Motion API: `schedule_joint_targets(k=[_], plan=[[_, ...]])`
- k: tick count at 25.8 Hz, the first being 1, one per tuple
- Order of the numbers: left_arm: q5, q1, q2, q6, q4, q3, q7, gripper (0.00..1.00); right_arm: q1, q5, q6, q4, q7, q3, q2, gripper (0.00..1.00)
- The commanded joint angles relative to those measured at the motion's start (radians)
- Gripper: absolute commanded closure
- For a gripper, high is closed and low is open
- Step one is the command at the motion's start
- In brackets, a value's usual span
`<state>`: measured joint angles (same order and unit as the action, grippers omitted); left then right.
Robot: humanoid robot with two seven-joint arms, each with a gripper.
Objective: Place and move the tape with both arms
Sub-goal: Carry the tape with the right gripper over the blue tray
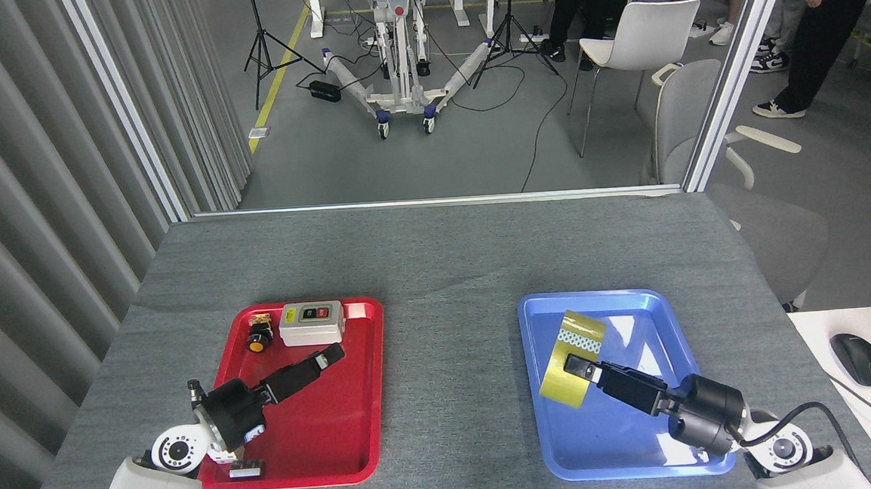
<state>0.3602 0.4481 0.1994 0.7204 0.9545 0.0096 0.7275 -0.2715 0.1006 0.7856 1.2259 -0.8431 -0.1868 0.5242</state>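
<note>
The tape [568, 359], a yellow roll with a white core, hangs tilted on edge over the left rear part of the blue tray [682, 320]. My right gripper [581, 369] reaches in from the lower right and is shut on the roll's near rim. My left gripper [330, 354] hovers over the red tray [356, 431], pointing up and right, with nothing in it. Its fingers show as one dark bar, so their gap cannot be read. It is far from the tape.
In the red tray's rear corner sit a grey switch box [312, 323] and a yellow-capped push button [258, 339]. A small part [243, 469] lies by my left wrist. A white desk with a mouse [858, 359] stands right of the table. Chairs and people are beyond the far edge.
</note>
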Motion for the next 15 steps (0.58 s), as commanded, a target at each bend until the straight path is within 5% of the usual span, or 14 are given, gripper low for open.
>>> schedule_joint_targets(k=[1, 3, 6, 8, 11, 13, 15], plan=[[0.164, -0.011, 0.078, -0.007, 0.095, 0.018, -0.132, 0.0, -0.009, -0.01, 0.0, 0.015, 0.039, 0.001, 0.114, 1.0], [0.307, -0.02, 0.081, -0.01, 0.102, 0.046, -0.253, 0.0, -0.018, -0.064, 0.0, 0.034, 0.044, -0.022, 0.178, 1.0], [0.517, -0.077, 0.08, -0.019, 0.112, 0.112, -0.611, 0.0, -0.081, -0.262, 0.0, 0.024, 0.052, -0.074, 0.243, 1.0], [0.779, -0.092, 0.075, -0.082, 0.15, 0.11, -0.833, 0.0, -0.129, -0.34, -0.057, 0.012, 0.088, -0.144, 0.257, 1.0], [1.201, -0.097, -0.028, -0.508, 0.165, 0.109, -0.974, 0.0, -0.202, -0.397, -0.21, 0.007, 0.159, -0.296, 0.315, 1.0], [1.246, -0.1, -0.155, -0.802, 0.158, 0.104, -0.956, 0.0, -0.264, -0.4, -0.263, 0.001, 0.2, -0.413, 0.356, 1.0], [1.221, -0.134, -0.207, -0.831, 0.168, 0.104, -0.944, 0.0, -0.318, -0.4, -0.312, -0.029, 0.214, -0.503, 0.359, 1.0]])
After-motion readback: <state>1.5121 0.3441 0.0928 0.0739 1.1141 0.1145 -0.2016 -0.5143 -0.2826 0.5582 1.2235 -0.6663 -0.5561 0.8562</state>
